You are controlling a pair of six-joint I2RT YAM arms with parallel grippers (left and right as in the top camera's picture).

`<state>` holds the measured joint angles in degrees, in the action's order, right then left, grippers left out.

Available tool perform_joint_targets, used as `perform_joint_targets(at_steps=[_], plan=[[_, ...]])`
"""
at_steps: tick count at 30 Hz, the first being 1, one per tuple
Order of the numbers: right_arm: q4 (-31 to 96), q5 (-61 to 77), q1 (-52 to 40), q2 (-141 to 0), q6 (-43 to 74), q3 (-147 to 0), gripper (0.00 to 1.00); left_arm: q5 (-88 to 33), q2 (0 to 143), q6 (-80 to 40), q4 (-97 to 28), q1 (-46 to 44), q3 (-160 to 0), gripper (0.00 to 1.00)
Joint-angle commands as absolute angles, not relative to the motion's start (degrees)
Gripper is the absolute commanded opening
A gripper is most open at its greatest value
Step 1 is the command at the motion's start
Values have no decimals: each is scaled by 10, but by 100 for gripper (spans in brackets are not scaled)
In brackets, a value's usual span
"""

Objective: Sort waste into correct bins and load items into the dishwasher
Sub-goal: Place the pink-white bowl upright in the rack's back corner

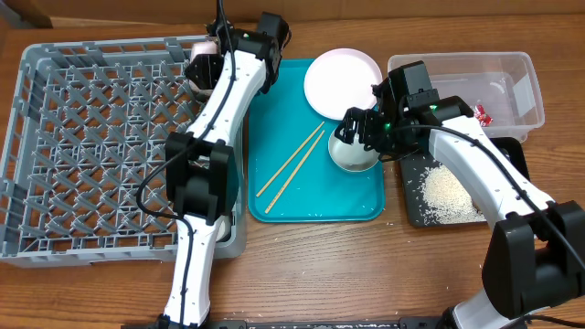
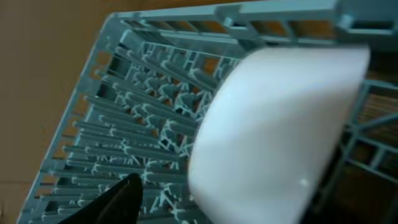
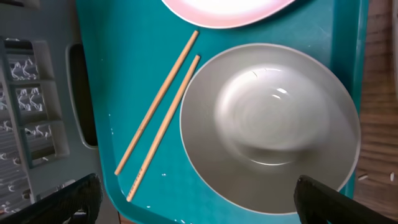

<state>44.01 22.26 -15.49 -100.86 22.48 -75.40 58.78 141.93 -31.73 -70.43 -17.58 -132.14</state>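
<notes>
Observed: small white bowl (image 2: 273,130) at the dish rack's (image 1: 82,146) corner nearest the teal tray (image 1: 347,196); left gripper's (image 1: 203,66) hold cannot be told. Risk: released crooked, it topples over the wall. The right gripper (image 3: 199,208) hangs spread wide over the grey-white bowl (image 3: 267,124). Contents: teal tray, plate (image 1: 343,78) and 2 chopsticks (image 1: 292,169); clear tub (image 1: 526,68), red wrapper (image 1: 482,113); black tray (image 1: 413,217), rice (image 1: 448,194).

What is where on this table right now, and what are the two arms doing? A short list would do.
Dish rack: left of the table, white bowl at its upper right corner in the overhead view
Left gripper: at that bowl, grip unclear
Right gripper: open, above the grey-white bowl
Teal tray: holds the grey-white bowl, plate and two chopsticks
Clear tub: red wrapper inside
Black tray: heap of rice
</notes>
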Motion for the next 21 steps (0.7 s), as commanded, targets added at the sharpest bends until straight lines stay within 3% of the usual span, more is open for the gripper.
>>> perform_joint_targets(at_steps=[1, 9, 10, 13, 15, 21], plan=[[434, 221, -157, -1011, 225, -757, 100, 565, 1427, -306, -702, -192, -1320, 61], [435, 222, -157, -1011, 225, -757, 100, 511, 1427, -264, -704, -207, -1347, 82], [437, 226, -157, -1011, 228, -757, 100, 478, 1426, -252, -708, -207, -1361, 90], [420, 227, -156, -1008, 255, -758, 100, 299, 1422, -184, -726, -206, -1430, 91], [393, 236, -149, -994, 283, -765, 100, 150, 1415, -134, -747, -207, -1496, 100], [401, 200, -131, -892, 279, -813, 100, -9, 1395, -91, -832, -216, -1578, 100]])
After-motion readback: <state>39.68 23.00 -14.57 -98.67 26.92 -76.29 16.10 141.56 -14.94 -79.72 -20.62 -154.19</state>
